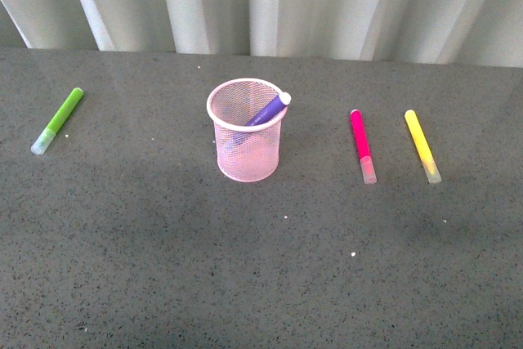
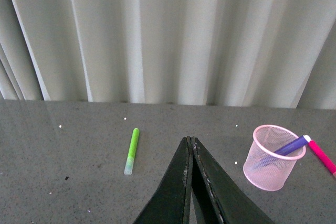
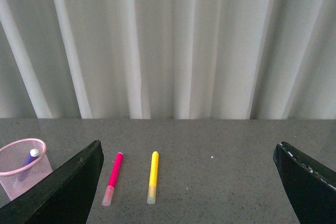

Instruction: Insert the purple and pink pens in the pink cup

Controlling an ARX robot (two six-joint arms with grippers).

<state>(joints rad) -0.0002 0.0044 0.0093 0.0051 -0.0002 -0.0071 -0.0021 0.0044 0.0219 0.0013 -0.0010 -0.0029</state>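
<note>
The pink cup [image 1: 248, 130] stands upright mid-table, a mesh holder with a solid rim. The purple pen [image 1: 266, 109] leans inside it, its end poking over the rim. The pink pen [image 1: 361, 144] lies flat on the table to the cup's right, pale cap toward me. Neither gripper shows in the front view. In the left wrist view my left gripper [image 2: 190, 140] is shut and empty, with the cup [image 2: 271, 157] off to one side. In the right wrist view my right gripper [image 3: 189, 153] is open wide; the pink pen [image 3: 113, 178] lies just beside one finger [image 3: 68, 187].
A yellow pen [image 1: 422, 145] lies right of the pink pen, roughly parallel to it. A lime-green pen [image 1: 58, 120] lies far left on the grey table [image 1: 261, 267]. A pleated white curtain [image 1: 270, 2] closes off the table's far edge.
</note>
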